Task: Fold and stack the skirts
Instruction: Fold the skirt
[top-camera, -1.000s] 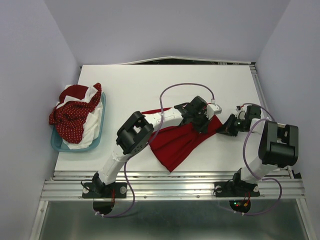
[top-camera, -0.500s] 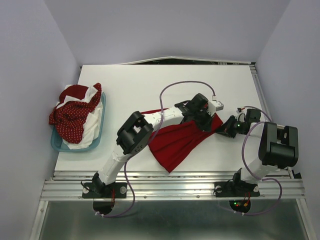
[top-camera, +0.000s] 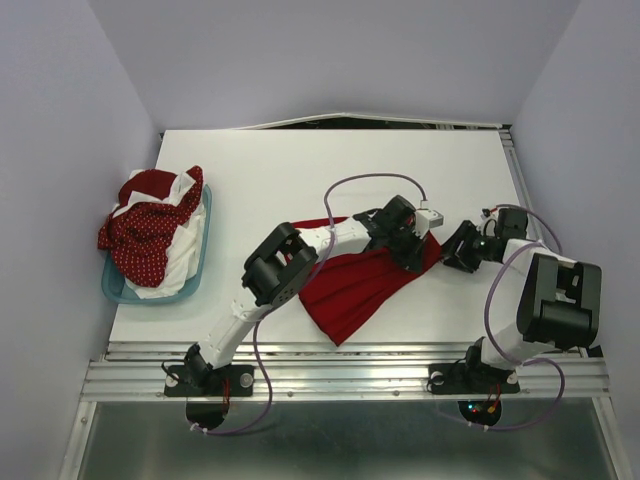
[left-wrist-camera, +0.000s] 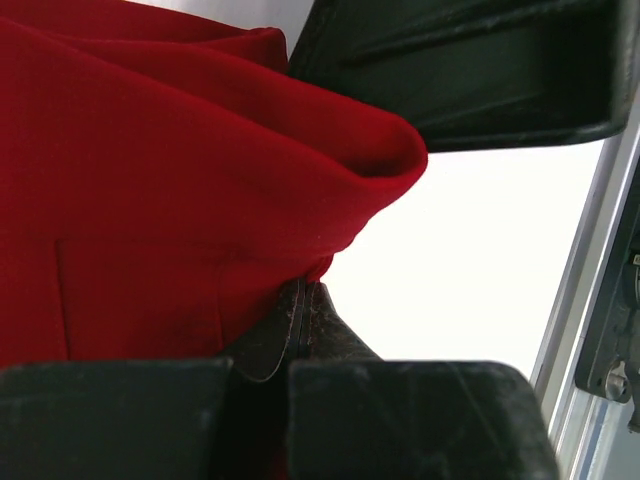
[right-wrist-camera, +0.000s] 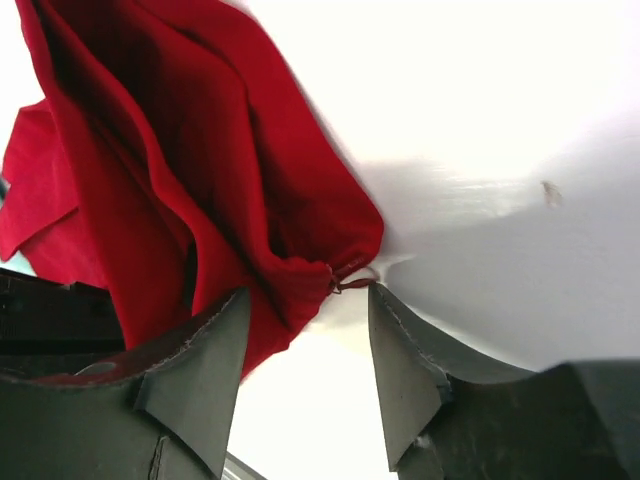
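Right wrist view is showing the right end effector (right-wrist-camera: 308, 295) spread wide and holding nothing, with the red skirt (right-wrist-camera: 200, 180) lying straight ahead of it. The skirt's bunched corner, trailing a small thread loop, is sitting just at the mouth of the gap between the two fingers, so this arm is the one placed to take that corner. The left end effector (left-wrist-camera: 300, 325) is pinching the same skirt a little farther in. Its pads are pressing together on a fold, and a soft rounded loop of cloth is bulging above them.

From above, the skirt is narrowing to that right-hand corner and fanning out toward the near left, so its long axis is running diagonally across the white tabletop (top-camera: 300, 170). The cloth is looking matte, thick and limp, and is falling in long, deep pleats. Well apart on the left, a dotted dark red skirt (top-camera: 140, 235) and a white skirt (top-camera: 180, 260) are lying heaped in a teal tub (top-camera: 204, 245).
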